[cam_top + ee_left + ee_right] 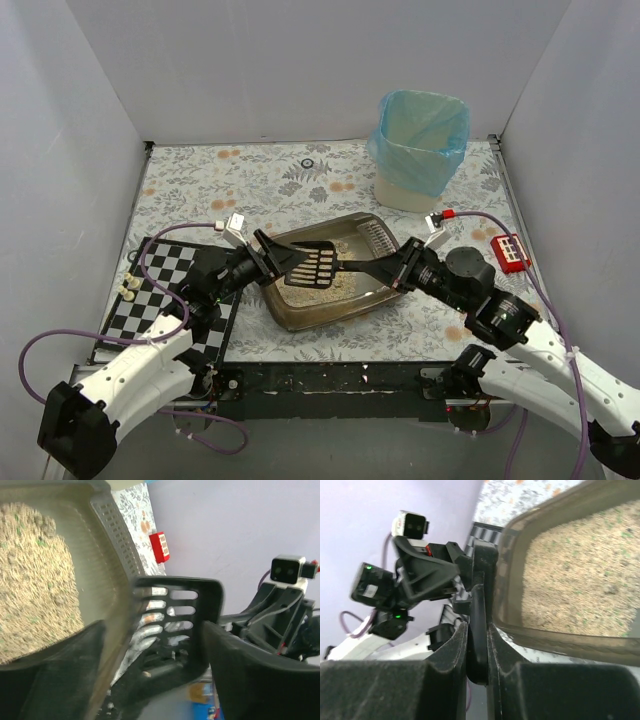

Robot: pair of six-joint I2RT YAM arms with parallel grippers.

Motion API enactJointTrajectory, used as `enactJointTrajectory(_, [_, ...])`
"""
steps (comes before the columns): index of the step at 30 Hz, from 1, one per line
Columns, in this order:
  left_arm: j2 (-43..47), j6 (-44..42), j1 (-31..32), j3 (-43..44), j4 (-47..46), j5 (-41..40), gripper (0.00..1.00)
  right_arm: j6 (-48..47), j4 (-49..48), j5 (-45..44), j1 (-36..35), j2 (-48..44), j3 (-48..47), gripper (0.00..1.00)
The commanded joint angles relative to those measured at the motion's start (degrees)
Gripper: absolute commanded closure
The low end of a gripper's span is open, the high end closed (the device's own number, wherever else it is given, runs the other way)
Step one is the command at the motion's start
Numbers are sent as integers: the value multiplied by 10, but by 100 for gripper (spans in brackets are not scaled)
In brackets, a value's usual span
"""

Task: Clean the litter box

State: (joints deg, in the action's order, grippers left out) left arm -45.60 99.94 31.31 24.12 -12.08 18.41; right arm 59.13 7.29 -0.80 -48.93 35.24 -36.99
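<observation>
The litter box, a brown translucent tray with beige litter, lies mid-table. A black slotted scoop hangs over its left half, handle pointing right. My right gripper is shut on the end of that handle; in the right wrist view the handle is pinched between both pads, the box just to the right. My left gripper stands open at the scoop's head. In the left wrist view the slotted head sits between the spread fingers, next to the box wall.
A beige bin lined with a blue bag stands at the back right. A small red device lies to the right of the box and a checkered board to the left. White walls enclose the table on three sides.
</observation>
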Motion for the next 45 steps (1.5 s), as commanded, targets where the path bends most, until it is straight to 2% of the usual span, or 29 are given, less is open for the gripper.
enactJointTrajectory(1, [3,-21,2,37,86,-27,2,-88,136,-62,0,72,-131,99])
enactJointTrajectory(4, [9,-32,2,74,171,-57,2,-156,281,-116,0,153,-248,99])
enactJointTrajectory(7, [17,-45,2,116,252,-96,2,-216,379,-168,0,229,-343,99])
enactJointTrajectory(11, [24,-59,2,168,357,-165,2,-332,461,-197,-9,330,-446,99])
enactJointTrajectory(14, [25,-69,2,199,426,-236,2,-404,495,-275,-37,390,-491,99])
enactJointTrajectory(17, [18,-72,2,204,470,-274,2,-470,487,-353,-70,429,-513,99])
enactJointTrajectory(22, [-16,-70,2,189,474,-273,2,-551,439,-402,-107,478,-526,99])
enactJointTrajectory(26, [-34,-48,2,175,466,-276,2,-569,425,-501,-171,533,-521,99])
enactJointTrajectory(31, [-51,-47,2,161,441,-256,2,-535,483,-588,-212,619,-562,99])
enactJointTrajectory(35, [-55,-41,2,154,435,-253,2,-520,502,-589,-212,663,-580,99])
enactJointTrajectory(39, [-53,-34,2,148,432,-256,2,-589,388,-597,-211,661,-538,99])
enactJointTrajectory(43, [-51,-25,2,135,417,-250,2,-624,332,-596,-211,666,-519,99])
enactJointTrajectory(45, [-53,-23,2,130,412,-248,5,-640,303,-589,-212,666,-499,99])
